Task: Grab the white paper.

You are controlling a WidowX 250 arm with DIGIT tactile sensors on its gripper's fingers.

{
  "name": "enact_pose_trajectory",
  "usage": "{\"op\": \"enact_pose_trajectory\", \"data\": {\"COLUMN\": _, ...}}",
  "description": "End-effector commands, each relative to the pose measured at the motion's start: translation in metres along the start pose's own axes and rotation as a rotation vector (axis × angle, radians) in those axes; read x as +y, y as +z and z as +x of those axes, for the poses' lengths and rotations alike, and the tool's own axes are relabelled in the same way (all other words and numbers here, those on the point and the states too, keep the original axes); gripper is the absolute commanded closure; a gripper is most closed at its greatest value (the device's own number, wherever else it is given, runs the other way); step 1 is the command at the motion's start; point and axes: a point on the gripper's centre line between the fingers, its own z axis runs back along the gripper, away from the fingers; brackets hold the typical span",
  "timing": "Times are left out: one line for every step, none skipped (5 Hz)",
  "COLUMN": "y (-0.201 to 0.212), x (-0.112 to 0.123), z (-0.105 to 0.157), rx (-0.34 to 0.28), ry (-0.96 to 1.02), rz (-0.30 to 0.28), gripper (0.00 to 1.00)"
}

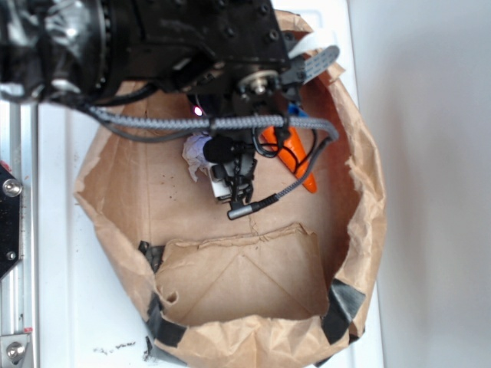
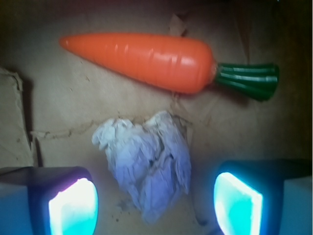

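- A black robot arm reaches down from the top of the exterior view into a wide, shallow brown paper bag [image 1: 360, 199] whose sides are rolled down and patched with dark tape at the corners; the bag lies on a white surface [image 1: 430, 153].
- The gripper [image 1: 230, 180] hangs low over the bag's floor, near the middle of the bag.
- The white paper [image 2: 146, 161], a crumpled off-white ball with grey creases, lies on the brown floor of the bag. In the exterior view only a scrap of it [image 1: 196, 152] shows, peeking out beside the arm.
- An orange carrot [image 2: 142, 58] with a green stalk lies just beyond the paper, apart from it, and longer than it.
- In the wrist view the two fingers [image 2: 73, 205] are spread wide, one at each lower corner of the picture, and the paper sits between them, closer to the camera than the carrot. The pads glow pale blue (likely a trick of the camera's lighting).
- Neither finger appears to touch the paper, though how far above the floor the tips hang cannot be told.
- Judged from this, the step in hand is the final approach: the gripper is lined up over the paper with nothing yet held.
- The next move calls for a short descent so the tips straddle the ball, then a close on it, keeping clear of the carrot and not pinching the bag's floor.
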Motion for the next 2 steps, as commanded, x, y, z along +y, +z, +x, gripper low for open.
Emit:
{"op": "enact_pose_trajectory", "data": {"y": -0.011, "x": 0.016, "z": 0.018, "rx": -0.078, "ry": 0.088, "rz": 0.081, "gripper": 0.0}}
{"op": "enact_pose_trajectory", "data": {"y": -0.019, "x": 0.006, "z": 0.013, "rx": -0.067, "ry": 0.081, "rz": 0.088, "gripper": 0.0}}
